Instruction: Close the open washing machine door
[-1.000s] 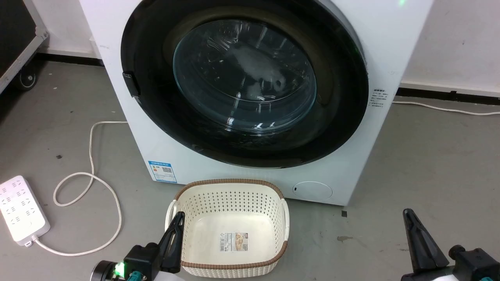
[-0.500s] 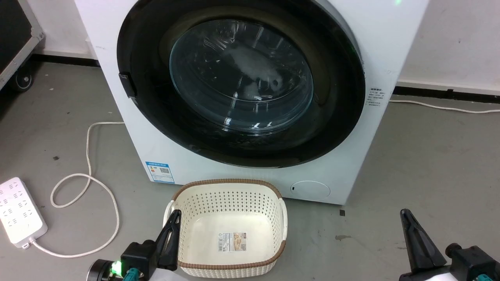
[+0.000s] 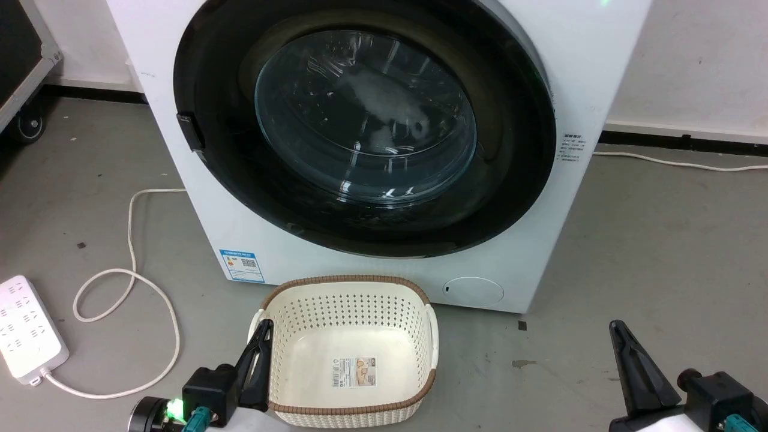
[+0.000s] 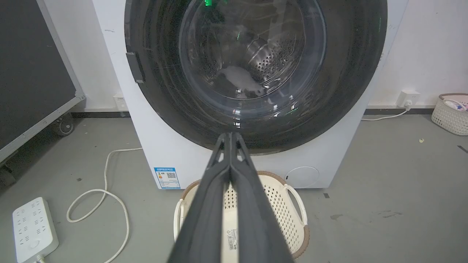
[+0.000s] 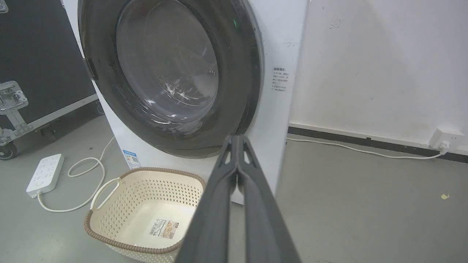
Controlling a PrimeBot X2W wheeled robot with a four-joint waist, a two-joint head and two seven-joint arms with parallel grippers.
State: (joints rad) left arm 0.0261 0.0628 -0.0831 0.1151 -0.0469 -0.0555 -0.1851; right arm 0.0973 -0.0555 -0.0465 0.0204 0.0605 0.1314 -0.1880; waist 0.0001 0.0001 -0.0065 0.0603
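Observation:
The washing machine (image 3: pixel 252 240) is a white front-loader straight ahead. Its washing machine door (image 3: pixel 366 120), a glossy black ring around a bulging glass bowl, lies flat against the white front, latch side at the left. The steel drum shows through the glass in the left wrist view, on the door (image 4: pixel 252 62). My left gripper (image 3: pixel 264 329) is shut and empty, low at the basket's left rim, well short of the door. My right gripper (image 3: pixel 617 329) is shut and empty, over bare floor at the lower right. Each wrist view shows the fingers pressed together: left gripper (image 4: pixel 230 136), right gripper (image 5: pixel 237 138), facing the door (image 5: pixel 168 73).
An empty cream basket (image 3: pixel 354 281) with a brown rim stands on the floor just before the machine. A white power strip (image 3: pixel 24 330) and its looped cable (image 3: pixel 129 240) lie at the left. A black wheeled case (image 5: pixel 36 54) stands left, another basket (image 4: pixel 451 113) far right.
The whole head view has slid a little, so the camera moved. The door stays flat against the machine, and both grippers stay shut.

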